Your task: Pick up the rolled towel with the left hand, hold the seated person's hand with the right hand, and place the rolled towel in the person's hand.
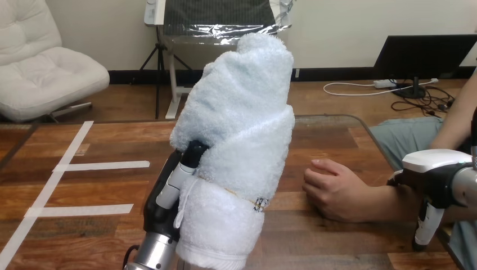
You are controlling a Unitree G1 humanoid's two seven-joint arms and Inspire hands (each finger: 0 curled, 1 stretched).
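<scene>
A light blue and white rolled towel (239, 152) stands upright, lifted off the wooden table (112, 140) close in front of the view. My left hand (163, 205) is shut on its lower half from the left side, fingers curled round it. The person's hand (332, 188) rests on the table to the right of the towel, loosely curled with the knuckles up, apart from the towel. My right hand (436, 169) sits over the person's forearm (388, 202) at the right edge, touching or just above it. The towel hides the table's middle behind it.
White tape strips (101, 166) mark the table's left part. The person sits at the right side, past the table's right edge (374, 140). Open tabletop lies between the towel and the person's hand.
</scene>
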